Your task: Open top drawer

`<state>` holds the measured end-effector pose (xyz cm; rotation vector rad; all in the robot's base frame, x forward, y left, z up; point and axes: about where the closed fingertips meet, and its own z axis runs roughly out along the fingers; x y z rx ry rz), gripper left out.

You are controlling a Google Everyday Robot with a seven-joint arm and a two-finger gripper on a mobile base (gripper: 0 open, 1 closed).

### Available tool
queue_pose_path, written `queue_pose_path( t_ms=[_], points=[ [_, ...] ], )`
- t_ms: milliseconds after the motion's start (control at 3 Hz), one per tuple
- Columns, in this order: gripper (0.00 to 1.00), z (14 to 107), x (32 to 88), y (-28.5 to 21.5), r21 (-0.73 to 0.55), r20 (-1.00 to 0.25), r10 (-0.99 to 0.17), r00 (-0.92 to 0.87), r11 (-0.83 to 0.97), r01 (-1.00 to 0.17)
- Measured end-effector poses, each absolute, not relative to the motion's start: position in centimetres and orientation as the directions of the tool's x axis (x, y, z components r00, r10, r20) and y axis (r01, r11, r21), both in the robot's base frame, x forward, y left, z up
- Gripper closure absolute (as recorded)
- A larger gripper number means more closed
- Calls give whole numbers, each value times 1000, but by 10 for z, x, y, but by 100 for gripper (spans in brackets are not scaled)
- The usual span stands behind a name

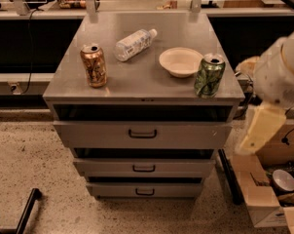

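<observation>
The top drawer is the tallest, widest grey front of the metal cabinet, with a dark bar handle at its centre. Its front stands slightly out from the cabinet, with a dark gap above it. My gripper is the cream-coloured end of the white arm at the right edge. It hangs to the right of the cabinet, at about the height of the top drawer, apart from the handle.
On the cabinet top stand a brown can, a lying water bottle, a white bowl and a green can. Two shorter drawers sit below. A cardboard box stands on the floor at right.
</observation>
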<state>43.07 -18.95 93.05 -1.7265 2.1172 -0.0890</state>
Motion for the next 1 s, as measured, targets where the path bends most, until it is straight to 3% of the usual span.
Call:
queue_pose_path(
  t_ms=[667, 1000],
  points=[
    [0, 881, 410, -172, -409, -263, -965, -3, 114, -905],
    [0, 864, 414, -155, -376, -299, -954, 19, 100, -921]
  ],
)
